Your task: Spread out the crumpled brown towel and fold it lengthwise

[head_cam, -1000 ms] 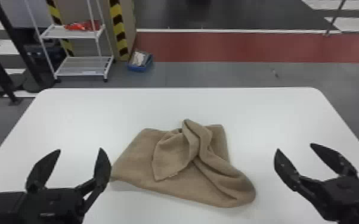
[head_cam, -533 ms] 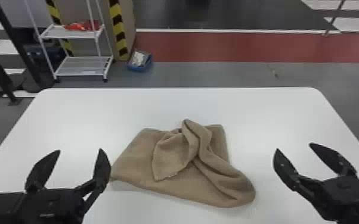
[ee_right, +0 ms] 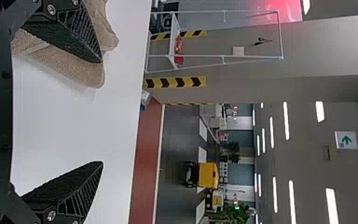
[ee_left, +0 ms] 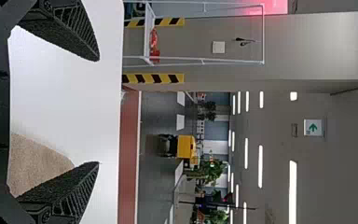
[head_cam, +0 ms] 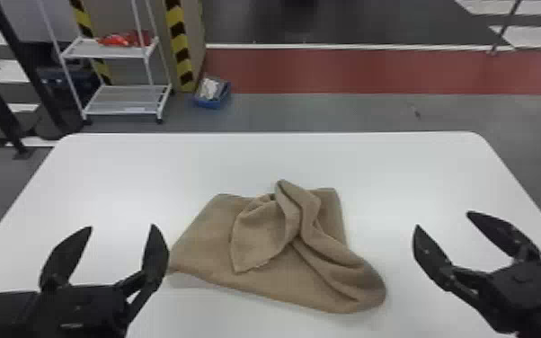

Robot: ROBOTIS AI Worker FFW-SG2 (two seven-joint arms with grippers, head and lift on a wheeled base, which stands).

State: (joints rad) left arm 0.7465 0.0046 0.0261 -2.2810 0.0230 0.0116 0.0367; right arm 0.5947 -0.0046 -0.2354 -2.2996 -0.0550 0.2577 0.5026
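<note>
First comes spreading: left gripper [head_cam: 121, 227] and right gripper [head_cam: 443, 220], fingers apart, should pinch the towel [head_cam: 206, 242] within the table's edges [head_cam: 265, 135].

Towel [head_cam: 256, 251] on table [head_cam: 148, 166]

The towel [head_cam: 206, 242] is a uniform brown, darker in its creases. The bench [head_cam: 117, 180] is white. The left end effector [head_cam: 121, 226] and the right end effector [head_cam: 442, 220] are black. The rack [head_cam: 119, 111] is white; the items [head_cam: 119, 40] on its shelf are red. The tape [head_cam: 177, 36] carries diagonal yellow and black stripes. The tub [head_cam: 211, 103] is blue. The floor [head_cam: 328, 112] is grey, with a red band [head_cam: 328, 72] edged in white. The exit sign [ee_left: 313, 127] is green and white.
</note>
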